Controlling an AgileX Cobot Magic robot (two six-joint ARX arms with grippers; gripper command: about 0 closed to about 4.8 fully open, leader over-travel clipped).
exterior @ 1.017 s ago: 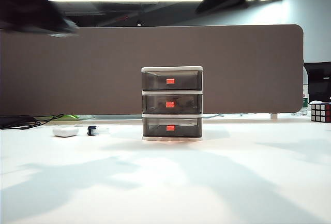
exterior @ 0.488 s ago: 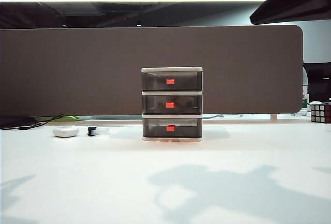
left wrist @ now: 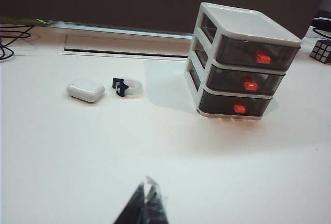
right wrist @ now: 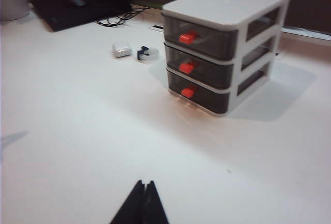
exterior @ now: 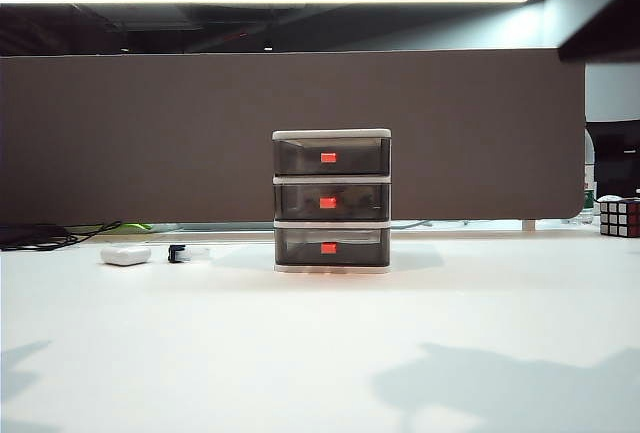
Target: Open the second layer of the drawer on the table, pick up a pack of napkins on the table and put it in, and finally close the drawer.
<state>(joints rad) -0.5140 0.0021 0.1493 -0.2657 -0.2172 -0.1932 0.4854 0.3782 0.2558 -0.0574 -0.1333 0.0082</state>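
The drawer (exterior: pixel 331 200) stands at the back middle of the white table (exterior: pixel 300 353), with all three smoky tiers pushed in. Its second layer (exterior: pixel 331 201) (left wrist: pixel 243 81) (right wrist: pixel 199 68) is closed, the red-orange tab facing forward. The pack of napkins is out of view. My left gripper (left wrist: pixel 148 183) hangs shut and empty high over the bare table, well short of the drawer and to its left. Short of the drawer on the other side, the right gripper (right wrist: pixel 145 183) is also shut with nothing in it. Only the right gripper shows in the exterior view.
A small white rounded case (exterior: pixel 125 254) (left wrist: pixel 85 90) and a small dark-and-white object (exterior: pixel 186 251) (left wrist: pixel 126 87) lie left of the drawer. A puzzle cube (exterior: pixel 620 218) sits at the far right edge. A brown partition (exterior: pixel 150 133) closes off the back. Cables lie at the back left.
Only the left arm has moved out of the exterior view: the left blur is gone, the right one slid toward the upper right. Their shadows moved toward the front edge. The drawer has not moved.
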